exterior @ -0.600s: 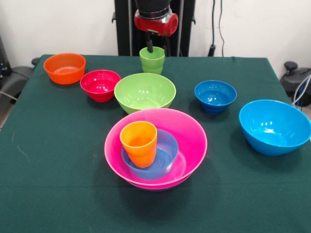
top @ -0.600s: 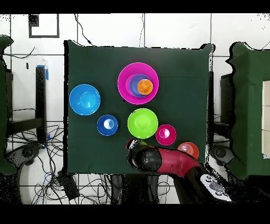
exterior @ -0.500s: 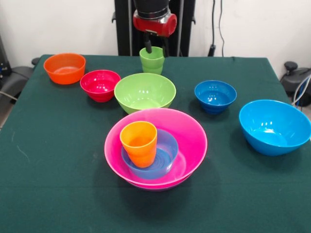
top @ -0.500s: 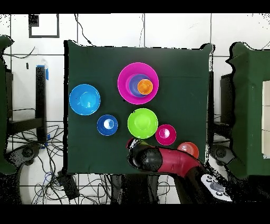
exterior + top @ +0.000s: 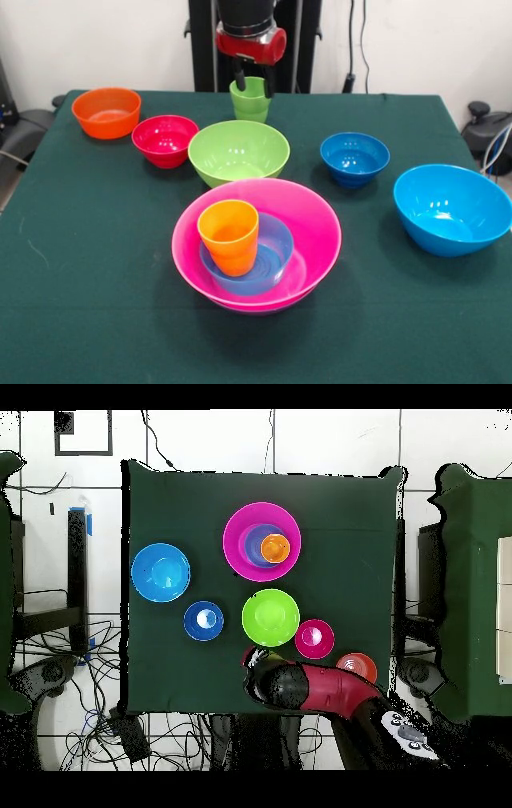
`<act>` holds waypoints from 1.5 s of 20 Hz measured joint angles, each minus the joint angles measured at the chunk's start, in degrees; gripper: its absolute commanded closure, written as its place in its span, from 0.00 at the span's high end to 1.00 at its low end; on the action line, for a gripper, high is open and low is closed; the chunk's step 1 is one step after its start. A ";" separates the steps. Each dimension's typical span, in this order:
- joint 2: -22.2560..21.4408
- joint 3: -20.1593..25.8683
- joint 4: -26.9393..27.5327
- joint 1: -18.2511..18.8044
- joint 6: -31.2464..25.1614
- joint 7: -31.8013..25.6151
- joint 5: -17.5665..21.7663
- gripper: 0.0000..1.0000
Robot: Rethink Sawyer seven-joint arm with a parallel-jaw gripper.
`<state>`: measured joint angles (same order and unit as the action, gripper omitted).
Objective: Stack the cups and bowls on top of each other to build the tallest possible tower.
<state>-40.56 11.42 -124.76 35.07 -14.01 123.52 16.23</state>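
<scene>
Matt dark green cloth covers the table (image 5: 96,264). On it the pink bowl (image 5: 316,216) looks like glossy smooth plastic, as does the lime bowl (image 5: 238,150) behind it. The orange cup (image 5: 229,236) inside the pink bowl looks duller, faintly ribbed.

The arm (image 5: 246,16) ends in a black cylindrical wrist ringed by a glossy red collar with a thin silvery band above it. Below hangs the gripper (image 5: 253,83), with dark, narrow prongs. From overhead the arm (image 5: 325,692) reads as a thick red link capped in black at the wrist.
</scene>
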 measured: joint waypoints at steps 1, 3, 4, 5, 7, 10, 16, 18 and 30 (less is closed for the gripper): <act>0.36 -0.03 0.01 -0.05 0.27 0.00 0.02 1.00; 1.27 -0.04 0.02 -0.15 1.24 0.00 0.02 1.00; 1.64 -0.04 0.02 -0.22 1.71 0.00 0.01 1.00; 1.78 -0.04 0.02 -0.24 1.86 0.00 0.02 1.00; 2.59 -0.04 0.02 -0.46 2.78 0.00 0.01 1.00; 3.39 -0.04 0.02 -0.80 3.76 0.00 0.01 1.00; 3.74 -0.04 0.02 -1.22 5.49 0.00 0.01 1.00; 3.74 -0.03 0.02 -1.43 6.04 0.00 0.00 1.00; 3.74 -0.03 0.02 -1.58 6.44 0.00 0.01 1.00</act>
<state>-36.82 11.39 -124.74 33.48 -7.56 123.52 16.24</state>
